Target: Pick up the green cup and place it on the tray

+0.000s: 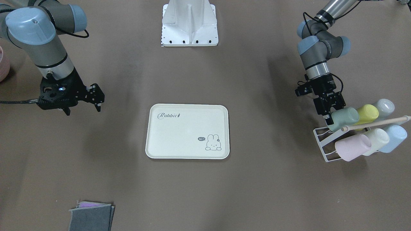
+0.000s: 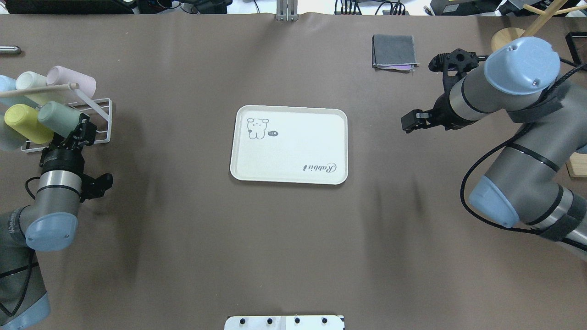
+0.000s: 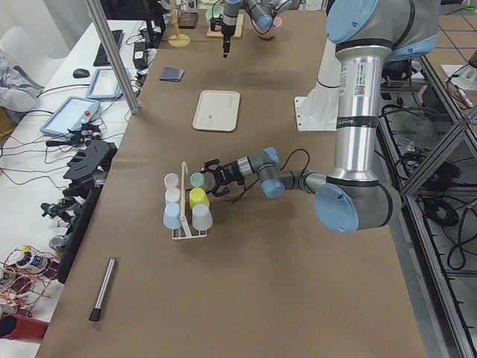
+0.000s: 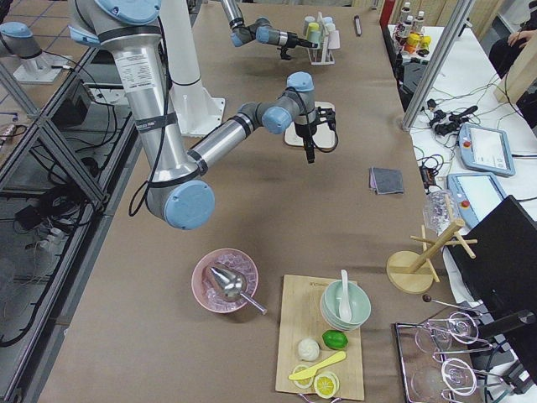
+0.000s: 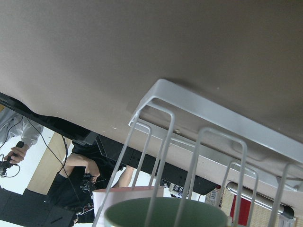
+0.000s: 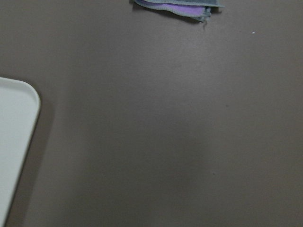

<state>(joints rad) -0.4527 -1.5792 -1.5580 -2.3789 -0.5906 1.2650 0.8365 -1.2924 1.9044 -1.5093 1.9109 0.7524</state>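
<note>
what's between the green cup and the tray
Next to the green cup are the left gripper and the wire end of the white rack. From there to the tray there is only bare brown table, as the overhead view shows.

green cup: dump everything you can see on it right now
The green cup is small and plain, muted sea-green, with no handle, and looks like plastic. It lies tilted on the white wire rack with its mouth toward the rack's base, at the end of its row, and the yellow cup is right beside it. The left claw is at its mouth end; whether it grips the cup, I cannot tell. The cup is well apart from the tray.
</note>
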